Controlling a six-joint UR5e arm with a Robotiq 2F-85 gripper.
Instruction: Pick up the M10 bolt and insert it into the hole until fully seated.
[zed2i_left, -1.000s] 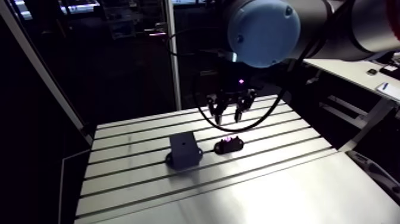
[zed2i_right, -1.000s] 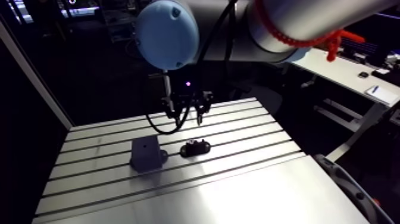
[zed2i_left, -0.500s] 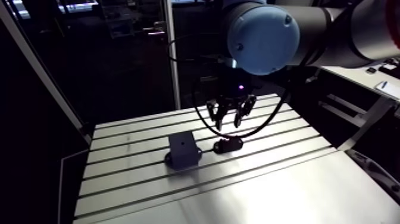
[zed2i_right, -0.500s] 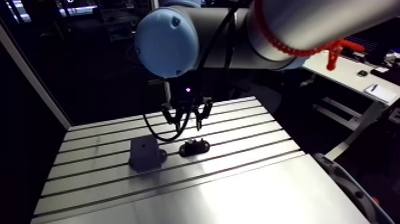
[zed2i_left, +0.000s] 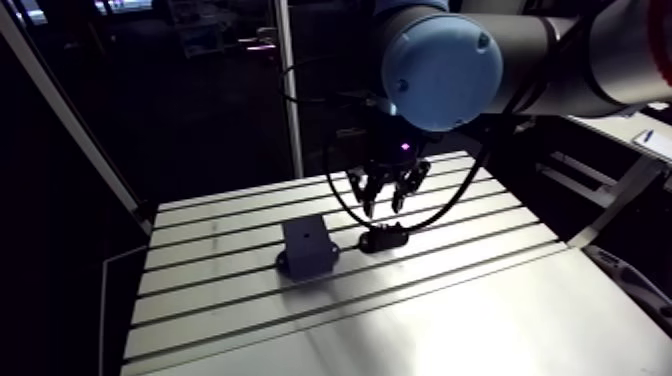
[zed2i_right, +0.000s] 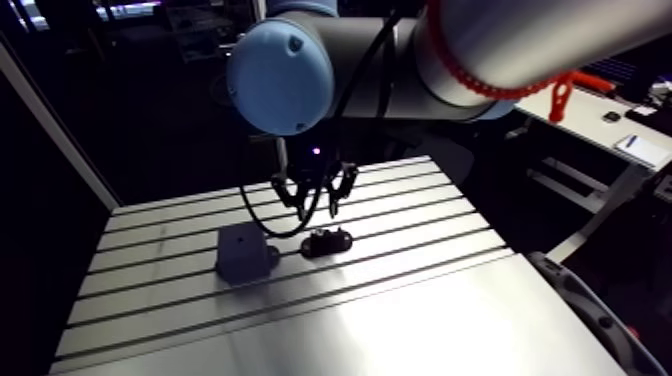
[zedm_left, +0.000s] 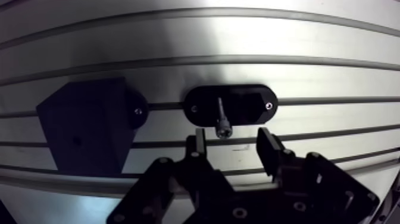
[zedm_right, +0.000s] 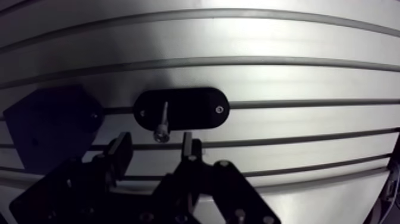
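Observation:
In the wrist view a small silver bolt (zedm_left: 221, 118) lies on a black oval holder (zedm_left: 250, 105) bolted to the slotted table (zedm_left: 309, 77), its head toward me. My gripper (zedm_left: 232, 148) hangs above it, open with nothing between the fingers; the bolt's head sits just ahead of the gap. A black block (zedm_left: 83, 134) with a small hole (zedm_left: 75, 141) in its face stands beside the holder. In the arm view the gripper (zed2i_left: 385, 197) hovers a little above the holder (zed2i_left: 383, 238), with the block (zed2i_left: 308, 246) to the left.
The table's grooves run across under the holder and block. A bare smooth plate (zed2i_left: 450, 320) covers the near part of the table. An upright post (zed2i_left: 290, 90) stands behind the table's far edge.
The gripper has come down closer to the holder and stays open. The bolt, holder and block have not moved.

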